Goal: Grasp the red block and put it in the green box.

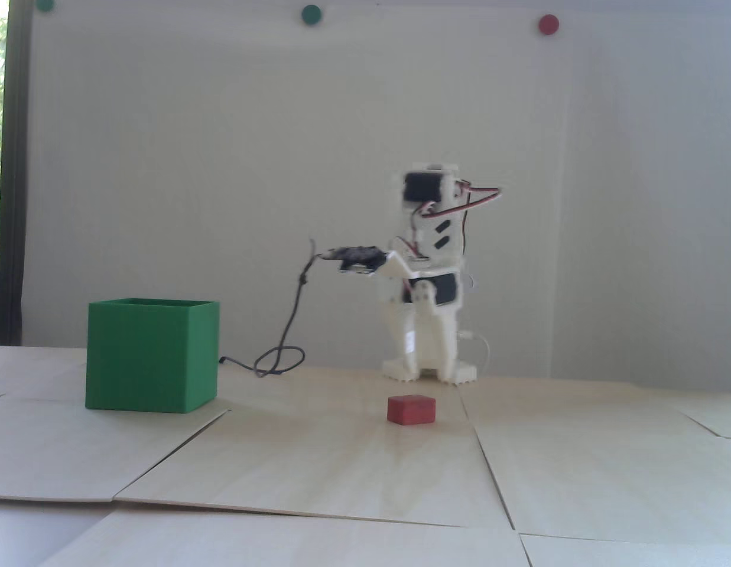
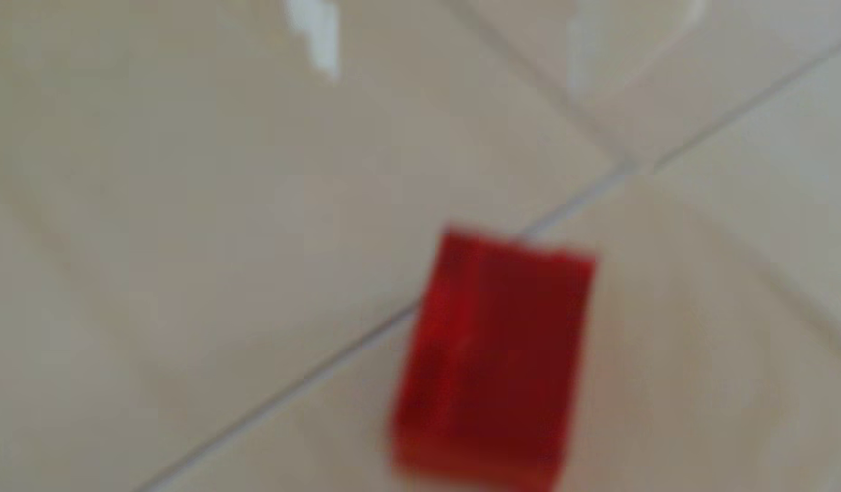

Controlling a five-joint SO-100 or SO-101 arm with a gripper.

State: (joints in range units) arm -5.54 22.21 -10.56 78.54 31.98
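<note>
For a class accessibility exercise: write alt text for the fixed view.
A small matte red rectangular block lies on pale wooden table panels before a white robot arm; a large green cube-shaped box stands apart, further left.

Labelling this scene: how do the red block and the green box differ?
The block is red, low and far smaller; the box is green, cube-shaped and open-topped. In the fixed view the block lies right of the box, apart. Both sit on the table, matte and untouched.
</note>
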